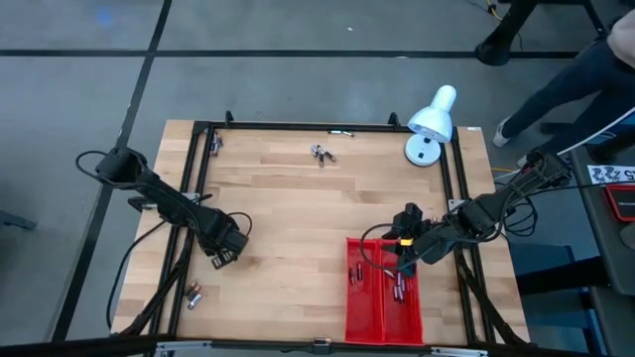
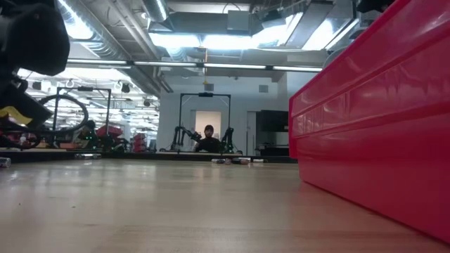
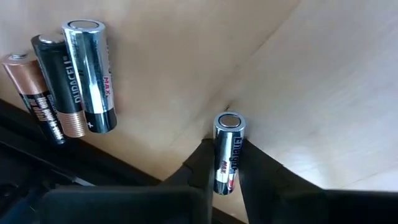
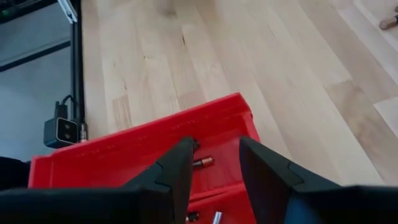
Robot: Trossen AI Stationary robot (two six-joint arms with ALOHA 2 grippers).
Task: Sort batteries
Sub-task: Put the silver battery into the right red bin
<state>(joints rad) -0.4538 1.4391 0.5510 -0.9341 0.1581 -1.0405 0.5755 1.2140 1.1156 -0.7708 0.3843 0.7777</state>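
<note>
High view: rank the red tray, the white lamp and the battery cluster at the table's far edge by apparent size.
1. Red tray, clearly largest.
2. White lamp.
3. Battery cluster, smallest.

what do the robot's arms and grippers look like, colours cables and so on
Both arms are dark, near-black, jointed links with black cables looping alongside. The left gripper and right gripper each end in two matte black, angular, tapering fingers. The right arm carries a small yellow marking near its wrist.
</note>
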